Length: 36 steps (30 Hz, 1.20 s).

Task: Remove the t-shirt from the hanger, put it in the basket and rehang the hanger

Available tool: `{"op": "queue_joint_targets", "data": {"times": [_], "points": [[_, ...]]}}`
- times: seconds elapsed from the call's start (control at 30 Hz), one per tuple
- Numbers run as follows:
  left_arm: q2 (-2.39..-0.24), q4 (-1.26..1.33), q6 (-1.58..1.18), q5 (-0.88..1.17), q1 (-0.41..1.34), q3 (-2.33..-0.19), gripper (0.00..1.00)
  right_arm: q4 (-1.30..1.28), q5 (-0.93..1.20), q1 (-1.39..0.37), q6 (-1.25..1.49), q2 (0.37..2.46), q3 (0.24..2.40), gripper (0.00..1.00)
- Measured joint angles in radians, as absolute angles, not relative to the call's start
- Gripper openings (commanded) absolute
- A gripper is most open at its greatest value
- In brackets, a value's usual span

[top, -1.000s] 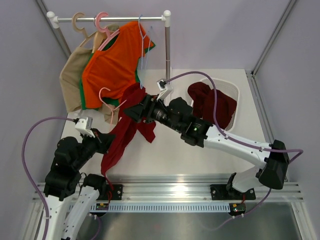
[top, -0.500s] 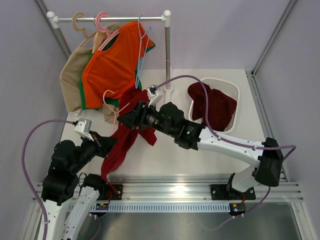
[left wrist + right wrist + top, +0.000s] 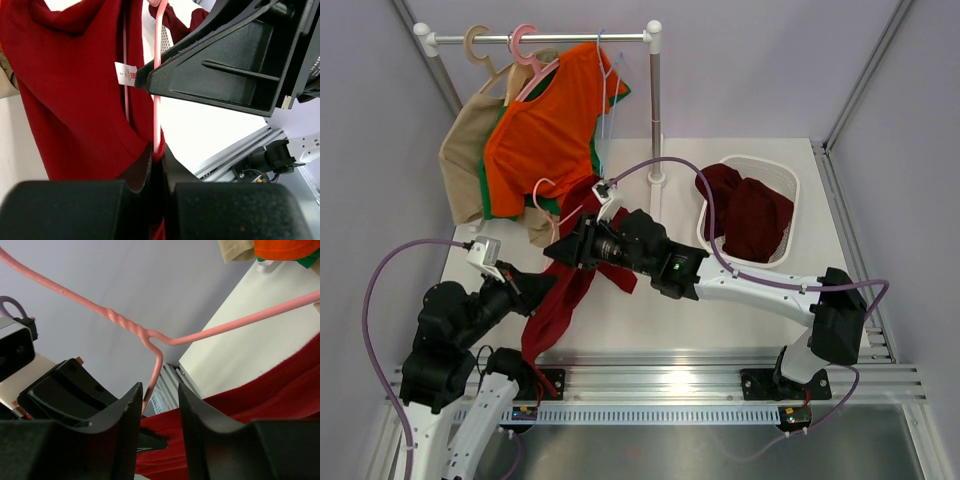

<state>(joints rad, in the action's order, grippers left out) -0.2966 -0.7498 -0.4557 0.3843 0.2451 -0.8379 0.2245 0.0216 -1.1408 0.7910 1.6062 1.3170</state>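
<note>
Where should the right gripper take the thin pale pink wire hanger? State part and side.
Likely best: the bare stretch below the twisted neck of the pale pink wire hanger, from the side clear of the dark red cloth t-shirt; nothing covers it, and the right gripper straddles it.

t-shirt (image 3: 560,295) on hanger (image 3: 157,120), basket (image 3: 760,163) right

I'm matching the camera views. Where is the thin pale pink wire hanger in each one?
Top external: thin pale pink wire hanger, left of centre, hook showing.
Left wrist: upright wire at centre, ending in the shut left hand.
Right wrist: twisted neck across the upper half.
Shared landmark: the dark red cloth t-shirt.
</note>
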Motion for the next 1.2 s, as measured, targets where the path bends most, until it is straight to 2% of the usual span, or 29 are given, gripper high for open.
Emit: {"op": "queue_joint_targets", "data": {"times": [0.07,0.1,0.13,0.17,0.2,0.23,0.27,0.3,0.33,0.4,0.5,0.6,0.7,0.73,0.9,1.2], "points": [[-0.297,-0.743,-0.463,0.391,0.245,-0.838,0.0,0.239,0.032,-1.141,0.792,1.61,1.321,0.3],[-0.297,-0.74,-0.466,0.396,0.245,-0.838,0.0,0.245,0.04,-1.141,0.792,1.616,1.325,0.18],[-0.297,-0.74,-0.468,0.397,0.245,-0.838,0.0,0.255,0.05,-1.141,0.797,1.622,1.329,0.13],[-0.297,-0.741,-0.471,0.397,0.245,-0.838,0.0,0.264,0.054,-1.142,0.805,1.627,1.332,0.02],[-0.297,-0.742,-0.472,0.397,0.245,-0.838,0.07,0.274,0.058,-1.143,0.809,1.629,1.333,0.0],[-0.297,-0.744,-0.471,0.398,0.245,-0.838,0.19,0.284,0.065,-1.143,0.821,1.63,1.333,0.0],[-0.298,-0.742,-0.471,0.402,0.245,-0.838,0.36,0.294,0.07,-1.144,0.825,1.63,1.333,0.0],[-0.3,-0.734,-0.469,0.41,0.245,-0.838,0.67,0.295,0.069,-1.146,0.817,1.629,1.333,0.0],[-0.302,-0.728,-0.464,0.416,0.245,-0.842,0.78,0.294,0.068,-1.147,0.805,1.628,1.331,0.0],[-0.309,-0.72,-0.462,0.43,0.245,-0.861,0.92,0.278,0.06,-1.147,0.788,1.626,1.327,0.0],[-0.321,-0.707,-0.462,0.434,0.245,-0.904,0.91,0.237,0.051,-1.143,0.762,1.604,1.299,0.0],[-0.336,-0.69,-0.464,0.43,0.245,-0.964,0.83,0.209,0.052,-1.124,0.748,1.564,1.253,0.0],[-0.345,-0.643,-0.481,0.416,0.245,-0.997,0.65,0.178,0.054,-1.097,0.737,1.529,1.228,0.0],[-0.35,-0.624,-0.49,0.413,0.245,-0.999,0.55,0.177,0.056,-1.091,0.736,1.522,1.224,0.0],[-0.438,-0.503,-0.54,0.408,0.245,-0.986,0.51,0.176,0.078,-1.086,0.735,1.505,1.222,0.0],[-0.591,-0.4,-0.565,0.387,0.27,-0.968,0.5,0.175,0.118,-1.086,0.736,1.505,1.222,0.0]]}}
